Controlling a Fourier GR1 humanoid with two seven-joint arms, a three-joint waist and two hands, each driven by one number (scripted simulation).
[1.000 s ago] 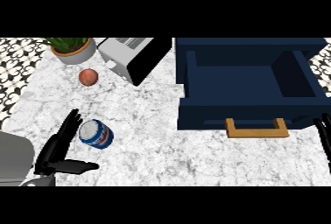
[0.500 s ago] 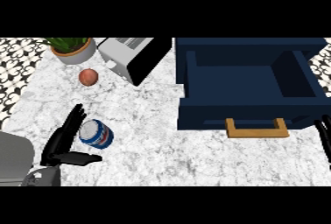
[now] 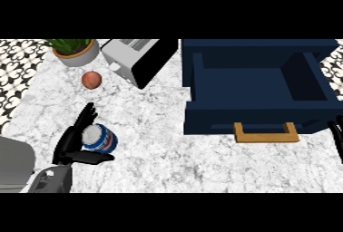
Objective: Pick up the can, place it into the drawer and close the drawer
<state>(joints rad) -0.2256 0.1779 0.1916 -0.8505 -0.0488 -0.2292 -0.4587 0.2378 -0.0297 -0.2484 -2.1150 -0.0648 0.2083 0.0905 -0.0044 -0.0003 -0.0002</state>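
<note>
item: can (image 3: 100,138), blue and white, upright on the marble counter (image 3: 174,149), lower left, well apart from the drawer.
item: left hand (image 3: 75,141), fingers along the can's left side and thumb under its near side, cupping it but not yet clenched; lift not evident.
item: right hand (image 3: 337,136), only fingertips at right edge; grasp cannot be told.
item: navy drawer (image 3: 258,84), open, wooden handle (image 3: 265,133) toward viewer.
status: grasp forming; carry, placement and closing all outstanding.
also present: toaster (image 3: 137,56), potted plant (image 3: 74,50), an egg-like object (image 3: 92,79).

light: bright, even | shadows: faint | glare: little | focus: whole view
</note>
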